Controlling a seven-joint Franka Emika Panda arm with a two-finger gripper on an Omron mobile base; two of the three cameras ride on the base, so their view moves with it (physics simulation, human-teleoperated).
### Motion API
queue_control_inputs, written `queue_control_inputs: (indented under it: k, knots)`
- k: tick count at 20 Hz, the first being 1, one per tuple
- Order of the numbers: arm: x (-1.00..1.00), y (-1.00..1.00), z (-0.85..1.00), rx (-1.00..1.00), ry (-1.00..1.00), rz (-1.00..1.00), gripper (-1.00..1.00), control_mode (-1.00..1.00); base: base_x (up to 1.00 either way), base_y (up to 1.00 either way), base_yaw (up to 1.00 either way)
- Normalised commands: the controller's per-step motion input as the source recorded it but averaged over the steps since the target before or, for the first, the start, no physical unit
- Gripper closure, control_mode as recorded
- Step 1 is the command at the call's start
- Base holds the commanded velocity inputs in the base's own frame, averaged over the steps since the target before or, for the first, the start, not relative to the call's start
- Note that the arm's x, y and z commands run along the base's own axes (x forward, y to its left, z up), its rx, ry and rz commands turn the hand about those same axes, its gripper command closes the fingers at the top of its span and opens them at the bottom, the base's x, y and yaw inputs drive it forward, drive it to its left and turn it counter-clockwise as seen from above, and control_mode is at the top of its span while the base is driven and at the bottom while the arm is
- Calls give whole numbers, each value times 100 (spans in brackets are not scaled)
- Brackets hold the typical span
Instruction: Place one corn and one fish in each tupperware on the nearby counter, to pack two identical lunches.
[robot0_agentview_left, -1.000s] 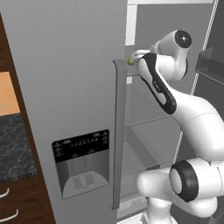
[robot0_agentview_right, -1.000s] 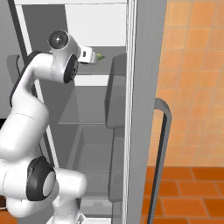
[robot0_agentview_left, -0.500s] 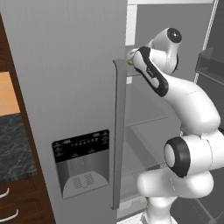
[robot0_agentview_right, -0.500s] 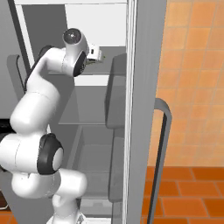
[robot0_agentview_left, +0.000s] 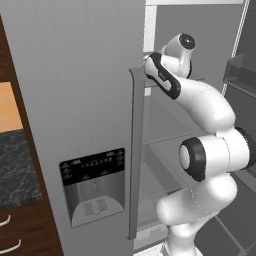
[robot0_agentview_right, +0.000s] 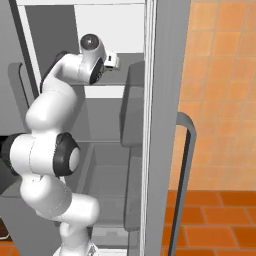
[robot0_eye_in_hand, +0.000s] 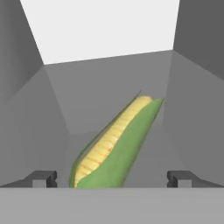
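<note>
- Right now the hand (robot0_eye_in_hand: 112, 177) is wide open, with one dark fingertip (robot0_eye_in_hand: 41, 178) on each side of the corn (robot0_eye_in_hand: 114, 144).
- The corn lies tilted on a grey fridge shelf (robot0_eye_in_hand: 105, 92), between the fingertips; whether they touch it is unclear.
- Off to the left, a bit of the black countertop (robot0_agentview_left: 15, 167) shows beside the fridge door (robot0_agentview_left: 75, 100).

A grey fridge shelf (robot0_eye_in_hand: 109, 87) carries one corn cob (robot0_eye_in_hand: 114, 144). The cob lies flat on the shelf floor, slanted, its yellow kernels showing along one side and a green husk wrapping the other. Grey walls rise on both sides of the cob, and a white back wall (robot0_eye_in_hand: 100, 26) stands beyond its far tip, well apart from it.
</note>
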Motion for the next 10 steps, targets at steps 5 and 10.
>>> queue_control_inputs:
  k: [5,10]
  knots:
    - [47,6,-8,0,0,0,-100,-100,0,0,0]
    - [26,0,-35,-2,3,0,100,-100,0,0,0]
